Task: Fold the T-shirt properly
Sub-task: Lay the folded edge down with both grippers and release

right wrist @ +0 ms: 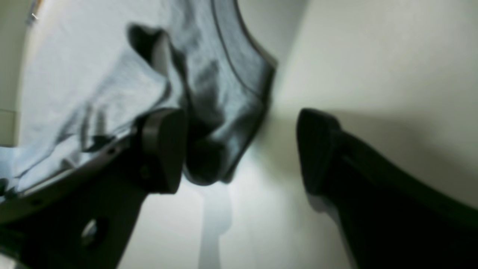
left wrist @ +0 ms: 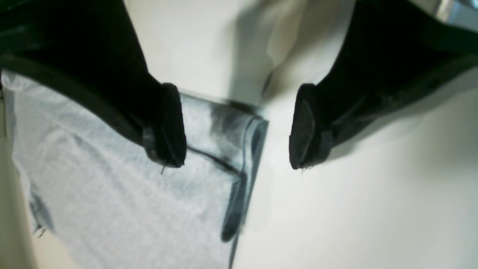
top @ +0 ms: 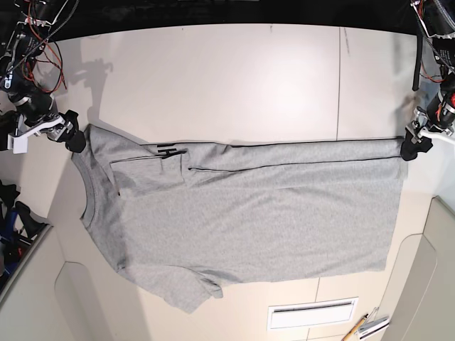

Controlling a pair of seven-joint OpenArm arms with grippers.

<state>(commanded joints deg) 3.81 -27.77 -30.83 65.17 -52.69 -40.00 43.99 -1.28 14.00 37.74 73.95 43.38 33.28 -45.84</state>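
The heather-grey T-shirt [top: 249, 213] lies flat on the white table [top: 234, 85], neck toward the base view's left, its far long edge folded over with a bit of black lettering [top: 167, 150] showing. My left gripper [left wrist: 237, 129] is open at the shirt's hem corner [left wrist: 224, 149]; the cloth lies partly between the jaws and is not clamped. In the base view the left gripper [top: 412, 148] sits at the shirt's far right corner. My right gripper [right wrist: 239, 149] is open beside the bunched shoulder fold [right wrist: 224, 112]. In the base view the right gripper [top: 75, 139] is at the shirt's far left corner.
A white slotted vent [top: 311, 312] is set in the table's near edge, with a pencil and small tools [top: 368, 326] to its right. Cables [top: 32, 42] hang at the far left. A black strap [top: 418, 60] hangs at the far right. A table seam [top: 339, 78] runs front to back.
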